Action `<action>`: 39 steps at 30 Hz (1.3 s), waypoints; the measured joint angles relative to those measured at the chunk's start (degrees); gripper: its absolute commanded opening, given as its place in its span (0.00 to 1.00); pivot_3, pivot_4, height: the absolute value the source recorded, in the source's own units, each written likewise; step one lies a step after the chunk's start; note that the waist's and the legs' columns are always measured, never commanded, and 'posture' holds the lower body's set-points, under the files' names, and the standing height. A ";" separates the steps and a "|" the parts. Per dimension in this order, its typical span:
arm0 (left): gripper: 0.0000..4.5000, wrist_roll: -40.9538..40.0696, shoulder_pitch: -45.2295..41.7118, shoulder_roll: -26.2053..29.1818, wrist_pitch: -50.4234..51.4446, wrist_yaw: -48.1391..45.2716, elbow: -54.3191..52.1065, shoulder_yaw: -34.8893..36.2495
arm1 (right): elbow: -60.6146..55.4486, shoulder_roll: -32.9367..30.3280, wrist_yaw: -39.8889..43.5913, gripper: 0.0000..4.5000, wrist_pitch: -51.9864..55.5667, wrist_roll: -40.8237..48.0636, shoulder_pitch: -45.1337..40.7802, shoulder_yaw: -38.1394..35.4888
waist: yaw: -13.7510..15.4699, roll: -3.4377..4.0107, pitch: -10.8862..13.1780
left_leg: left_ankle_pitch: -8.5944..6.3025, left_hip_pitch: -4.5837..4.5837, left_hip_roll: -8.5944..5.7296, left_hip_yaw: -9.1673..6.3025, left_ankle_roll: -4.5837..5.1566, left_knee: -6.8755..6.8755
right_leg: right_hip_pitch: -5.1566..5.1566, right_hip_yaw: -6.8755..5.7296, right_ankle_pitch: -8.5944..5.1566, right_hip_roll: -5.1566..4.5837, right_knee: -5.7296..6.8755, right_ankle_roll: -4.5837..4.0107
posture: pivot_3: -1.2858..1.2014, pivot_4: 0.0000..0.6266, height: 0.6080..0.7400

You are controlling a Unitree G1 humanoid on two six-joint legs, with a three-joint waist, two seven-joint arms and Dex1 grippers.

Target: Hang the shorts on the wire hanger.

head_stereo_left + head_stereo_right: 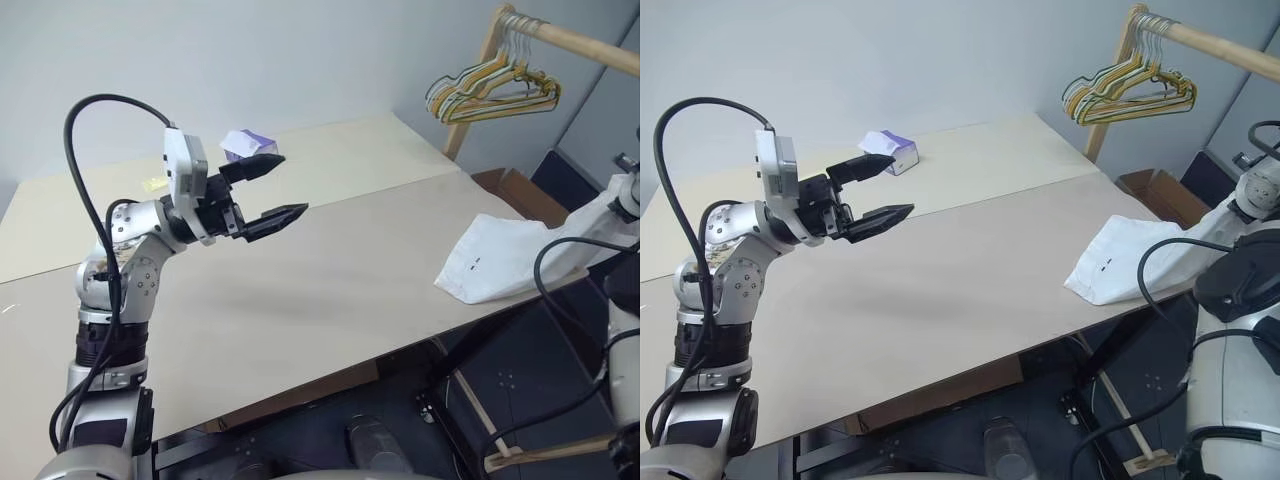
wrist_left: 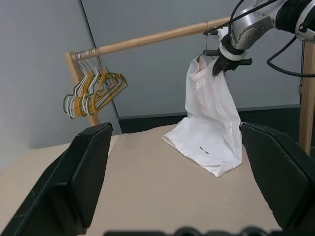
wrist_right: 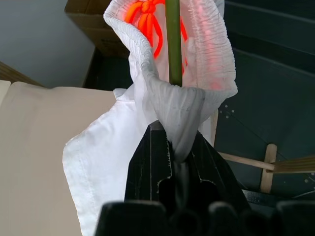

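The right pincer [image 2: 222, 66] is clamped on the gathered waistband of the shorts [image 2: 211, 123], its two black fingers [image 3: 147, 162] pinching a fold of white fabric so that the fingertips themselves are buried in cloth. In the right wrist view a thin olive-green wire hanger [image 3: 173, 42] runs straight up through the open waistband, with only a short length of it showing; its hook and shoulders are cut off or covered, so how it sits inside the shorts cannot be made out. An orange drawstring knot [image 3: 146, 14] glows through the fabric beside it. The shorts hang from the grip, their lower part draped over the surface [image 1: 330, 290] at about 3 o'clock in the head views, by its far right edge. The left pincer [image 1: 270, 190] is held above the surface at about 10 o'clock, fingers spread wide apart and holding nothing. Beyond it a small purple-and-white tissue box [image 1: 890, 150] lies half hidden in the left eye view. A cluster of yellow, orange and green hangers [image 1: 490, 90] hangs on a wooden rail [image 2: 157, 37] at 1 o'clock. A cardboard box [image 1: 520, 190] stands past the surface's edge, its contents out of sight.
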 measured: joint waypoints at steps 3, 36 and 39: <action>1.00 0.01 0.02 -0.01 -0.01 0.10 -0.01 0.00 | 1.03 -0.39 0.42 0.08 -0.52 0.13 0.00 2.50 | 0.00 0.00 0.00 | 0.00 0.02 0.00 0.02 0.00 0.00 | 0.00 0.03 -0.10 0.00 0.00 0.16 | 0.44 0.00 1.00; 1.00 -1.98 1.01 0.02 -1.60 -0.82 -0.94 0.44 | -23.86 6.77 -3.47 1.00 -14.50 -19.65 11.74 40.83 | -0.10 0.01 0.00 | 0.00 0.69 -0.10 0.42 0.00 -0.23 | 0.08 0.94 -0.14 0.20 0.13 0.49 | 0.45 0.00 1.00; 1.00 -1.95 2.39 0.88 -1.60 -0.67 -1.01 1.07 | -27.65 6.90 0.17 1.00 -17.47 -21.95 12.27 44.38 | -0.12 0.00 -0.01 | 0.00 0.70 -0.08 0.42 0.00 -0.24 | 0.07 0.95 -0.13 0.23 0.13 0.50 | 0.45 0.00 1.00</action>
